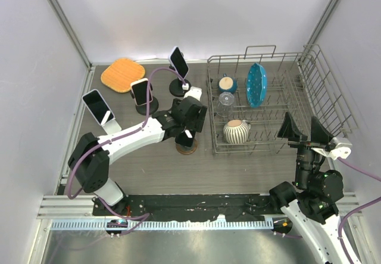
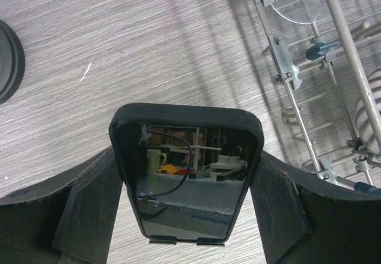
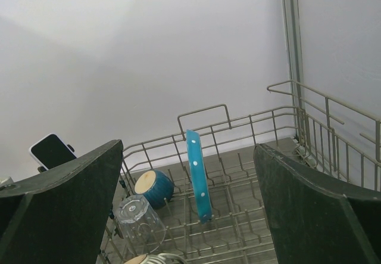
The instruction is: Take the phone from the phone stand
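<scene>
A phone in a black case (image 2: 186, 177) stands on a phone stand with a round brown base (image 1: 186, 147). Two small stand tabs (image 2: 161, 238) show under its lower edge. My left gripper (image 2: 187, 168) comes down over it, and the fingertips (image 2: 95, 210) press against its two side edges. In the top view the left gripper (image 1: 189, 124) sits right above that stand. My right gripper (image 3: 189, 151) is open and empty, held up near the rack's right end (image 1: 305, 128).
Three more phones on stands are at the back left (image 1: 98, 106) (image 1: 141, 91) (image 1: 179, 63). An orange pad (image 1: 122, 74) lies behind them. A wire dish rack (image 1: 333, 106) holds a blue plate (image 1: 256, 84), a blue mug (image 1: 227, 84), a glass (image 1: 226, 101) and a striped mug (image 1: 236, 131).
</scene>
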`<state>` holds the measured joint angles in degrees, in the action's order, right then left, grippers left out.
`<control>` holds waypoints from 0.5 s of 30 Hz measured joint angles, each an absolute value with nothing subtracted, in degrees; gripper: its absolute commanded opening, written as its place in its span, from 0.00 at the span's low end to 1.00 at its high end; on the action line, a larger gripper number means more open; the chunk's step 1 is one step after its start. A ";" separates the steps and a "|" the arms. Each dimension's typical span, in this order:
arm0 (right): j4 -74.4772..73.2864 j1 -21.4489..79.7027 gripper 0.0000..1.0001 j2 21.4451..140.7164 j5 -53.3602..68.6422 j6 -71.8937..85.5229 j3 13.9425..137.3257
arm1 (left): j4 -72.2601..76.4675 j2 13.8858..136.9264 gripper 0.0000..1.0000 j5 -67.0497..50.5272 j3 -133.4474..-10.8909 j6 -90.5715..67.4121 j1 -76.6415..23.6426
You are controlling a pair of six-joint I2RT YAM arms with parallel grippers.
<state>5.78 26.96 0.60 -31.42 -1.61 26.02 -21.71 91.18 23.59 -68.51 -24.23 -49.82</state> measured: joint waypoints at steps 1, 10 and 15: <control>5.78 26.96 0.96 0.60 -31.42 -1.58 26.02 | -21.78 91.15 0.76 23.64 -68.55 -24.23 -49.87; 5.78 26.96 0.97 0.60 -31.44 -1.56 26.02 | -23.24 88.01 0.44 23.81 -68.55 -24.77 -50.11; 5.78 26.96 0.97 0.60 -31.46 -1.50 26.02 | -24.75 83.22 0.30 24.93 -68.73 -24.40 -50.24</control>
